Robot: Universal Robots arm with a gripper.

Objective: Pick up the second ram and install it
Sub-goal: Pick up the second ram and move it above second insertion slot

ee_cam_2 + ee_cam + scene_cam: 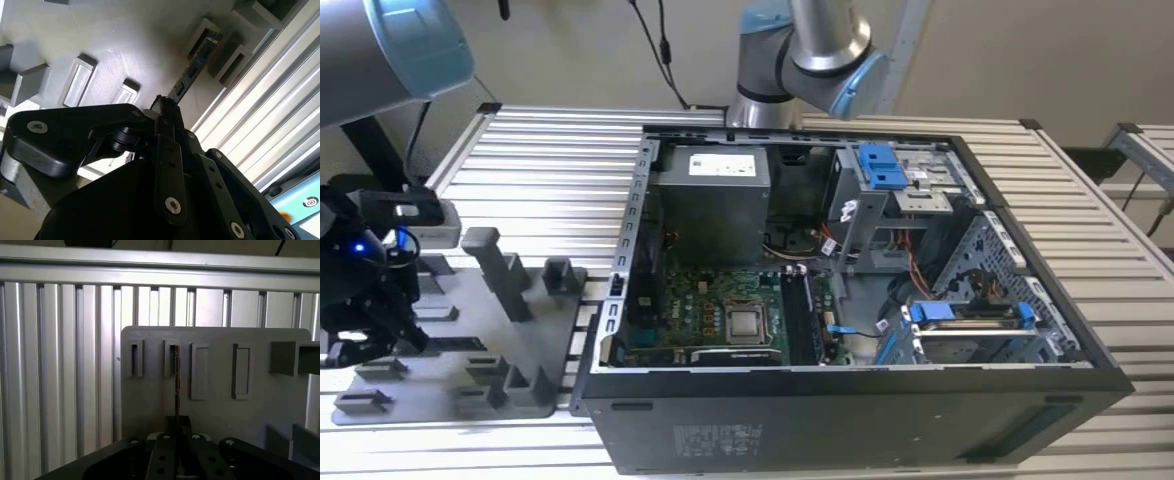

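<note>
The gripper [367, 335] hangs at the exterior view's left edge, a blue light glowing on it, with its fingers low over the grey tray [520, 350]. The tray's upright blocks [500, 270] stand near the fingers, on the side toward the case [854, 420]. That open case lies well apart from the fingers on the slatted table [547, 150]. Inside it, the board [707, 310] and its socket [747, 322] fill the side nearer the fingers, with the grey power supply [710, 200] beside them. The blue caddies [881, 165] sit on the far side. High above the fingers is an arm joint [387, 45] with a blue cap. The arm's base [767, 100] stands beyond the case.
</note>
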